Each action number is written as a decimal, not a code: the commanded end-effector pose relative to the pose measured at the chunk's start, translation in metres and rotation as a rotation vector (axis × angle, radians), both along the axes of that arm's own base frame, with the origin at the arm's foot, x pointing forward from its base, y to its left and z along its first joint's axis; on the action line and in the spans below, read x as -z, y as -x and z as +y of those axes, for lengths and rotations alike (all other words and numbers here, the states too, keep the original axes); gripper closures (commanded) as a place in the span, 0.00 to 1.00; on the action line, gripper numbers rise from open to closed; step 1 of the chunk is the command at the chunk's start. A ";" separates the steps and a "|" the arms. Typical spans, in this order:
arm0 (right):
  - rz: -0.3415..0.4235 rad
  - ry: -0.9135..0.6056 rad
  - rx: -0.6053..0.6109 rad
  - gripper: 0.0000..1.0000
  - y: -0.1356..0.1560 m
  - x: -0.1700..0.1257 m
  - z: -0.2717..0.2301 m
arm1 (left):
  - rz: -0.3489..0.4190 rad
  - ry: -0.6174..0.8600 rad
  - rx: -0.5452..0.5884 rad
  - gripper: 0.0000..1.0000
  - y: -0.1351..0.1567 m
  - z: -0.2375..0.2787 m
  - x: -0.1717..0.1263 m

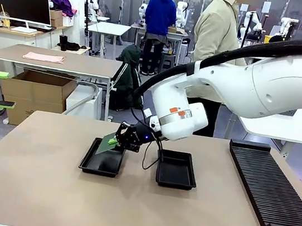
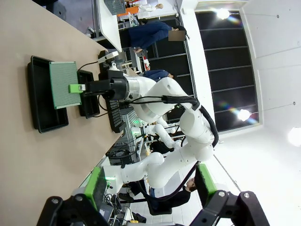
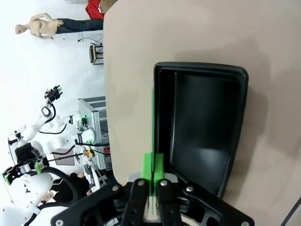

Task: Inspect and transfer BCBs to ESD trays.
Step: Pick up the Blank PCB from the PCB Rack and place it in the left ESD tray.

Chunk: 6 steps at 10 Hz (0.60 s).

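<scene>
On my front feed a long black ribbed slotted rack lies at the right of the flat tan tabletop. A person in a beige coat stands past its far edge; a brown cardboard box sits farther off, left.

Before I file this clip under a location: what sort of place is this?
Likely a robotics lab or electronics workshop: the right claw holds a BCB over an ESD tray, a slotted black rack lies beside them, and workbenches with a monitor stand behind.
</scene>
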State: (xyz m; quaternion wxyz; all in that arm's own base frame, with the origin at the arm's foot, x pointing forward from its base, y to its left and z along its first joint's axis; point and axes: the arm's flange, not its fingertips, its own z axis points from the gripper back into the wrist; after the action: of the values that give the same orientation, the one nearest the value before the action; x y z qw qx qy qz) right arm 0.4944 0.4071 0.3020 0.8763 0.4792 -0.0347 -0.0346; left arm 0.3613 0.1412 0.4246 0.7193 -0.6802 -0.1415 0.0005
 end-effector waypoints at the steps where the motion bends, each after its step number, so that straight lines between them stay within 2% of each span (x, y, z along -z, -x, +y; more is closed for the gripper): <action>1: -0.042 -0.008 0.033 0.98 0.001 0.011 0.006 | 0.000 0.001 -0.002 0.00 0.001 0.000 0.000; 6: 0.010 0.004 0.038 0.98 -0.003 0.035 0.015 | 0.000 0.001 -0.002 0.00 0.001 0.000 0.000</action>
State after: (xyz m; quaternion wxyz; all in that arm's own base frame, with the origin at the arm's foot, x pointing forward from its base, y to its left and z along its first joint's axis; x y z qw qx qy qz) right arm 0.4990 0.4159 0.2744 0.8787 0.4746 -0.0272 -0.0438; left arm 0.3613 0.1412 0.4246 0.7192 -0.6802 -0.1415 0.0005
